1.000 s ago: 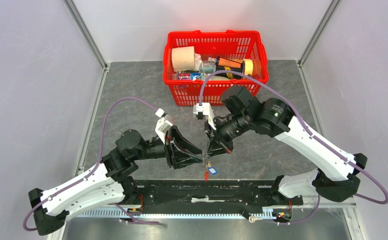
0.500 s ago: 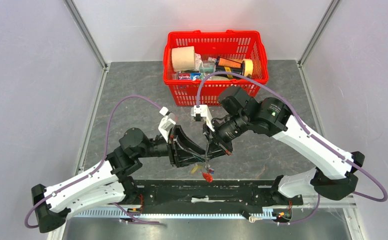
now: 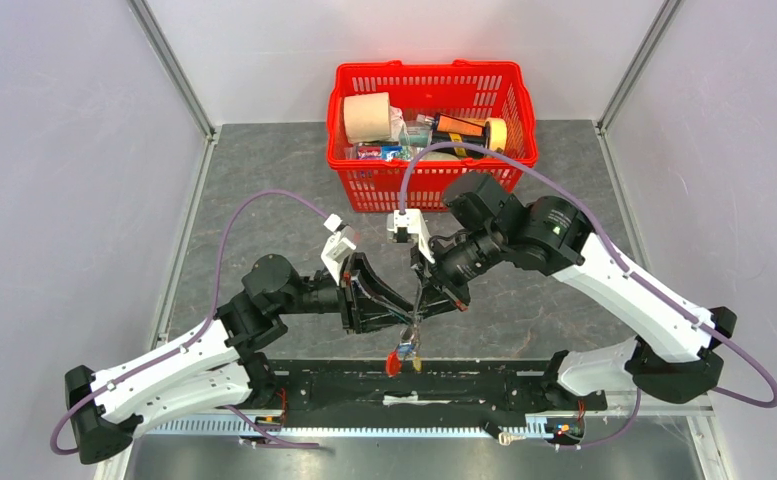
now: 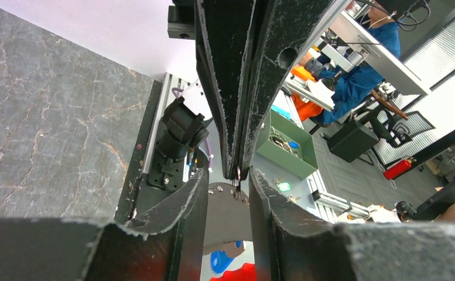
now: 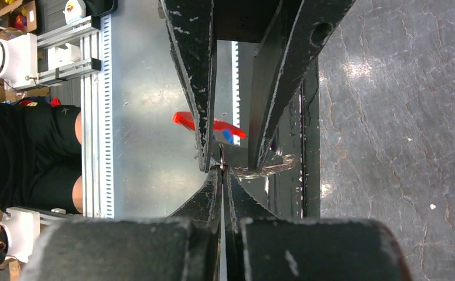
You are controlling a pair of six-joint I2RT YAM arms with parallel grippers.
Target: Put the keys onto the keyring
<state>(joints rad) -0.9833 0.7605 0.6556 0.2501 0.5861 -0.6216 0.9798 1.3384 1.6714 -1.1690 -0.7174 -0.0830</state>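
Observation:
The keyring [image 3: 402, 356], a bundle with a red strap, a blue tag and a brass bit, hangs just below the two grippers' meeting tips at the table's near edge. My right gripper [image 3: 420, 314] is shut on a thin metal part of it [image 4: 236, 182]. My left gripper [image 3: 410, 320] is open, and its fingers straddle the right tips. In the right wrist view, the red strap [image 5: 184, 120] and blue tag [image 5: 227, 136] show between the left fingers, with the silvery coil [image 5: 274, 167] beside them. I cannot make out a black-headed key.
A red basket [image 3: 429, 72] full of rolls and packets stands at the back of the grey table. The black base plate [image 3: 504, 380] of the arms runs along the near edge, right under the hanging bundle.
The left arm has pushed a little farther right toward the right gripper. The hanging bundle has swung left and lower. The right gripper stays shut.

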